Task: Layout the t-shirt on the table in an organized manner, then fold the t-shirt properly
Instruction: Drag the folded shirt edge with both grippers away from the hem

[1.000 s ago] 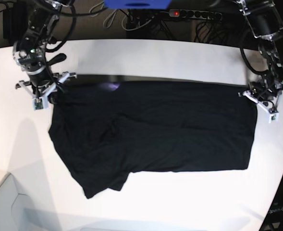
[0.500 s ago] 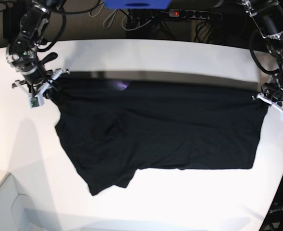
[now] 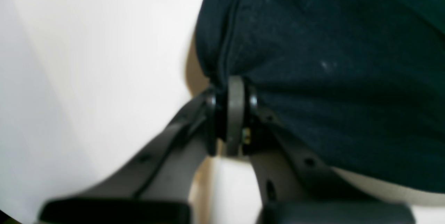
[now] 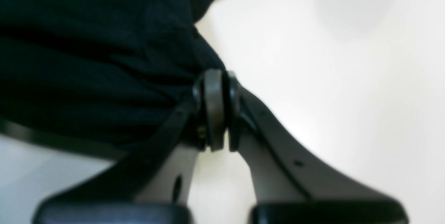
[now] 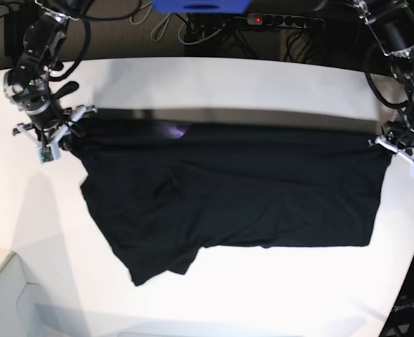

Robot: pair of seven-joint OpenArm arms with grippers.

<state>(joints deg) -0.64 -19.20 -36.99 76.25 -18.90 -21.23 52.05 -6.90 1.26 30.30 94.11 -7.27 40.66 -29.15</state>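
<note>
The black t-shirt (image 5: pixel 235 189) hangs stretched between my two grippers, its top edge raised above the white table (image 5: pixel 228 77) and its lower part lying on it. A small purple patch (image 5: pixel 170 128) shows near the top edge. My right gripper (image 5: pixel 60 137) is shut on the shirt's upper corner at the left of the base view. My left gripper (image 5: pixel 398 144) is shut on the opposite upper corner at the right. Up close, the left gripper (image 3: pixel 232 86) pinches a hem of the t-shirt (image 3: pixel 330 60). The right gripper (image 4: pixel 215 78) pinches bunched cloth of the t-shirt (image 4: pixel 97 53).
A power strip (image 5: pixel 284 20) with a red light, cables and a blue object (image 5: pixel 199 5) lie behind the table's far edge. The table's curved edge runs down the right side, close to my left arm. A pale grey surface (image 5: pixel 10 302) sits at the lower left.
Both grippers have moved outward, the right one to the left and the left one to the right. The shirt's top edge is drawn tauter and straighter, and the cloth has shifted slightly right.
</note>
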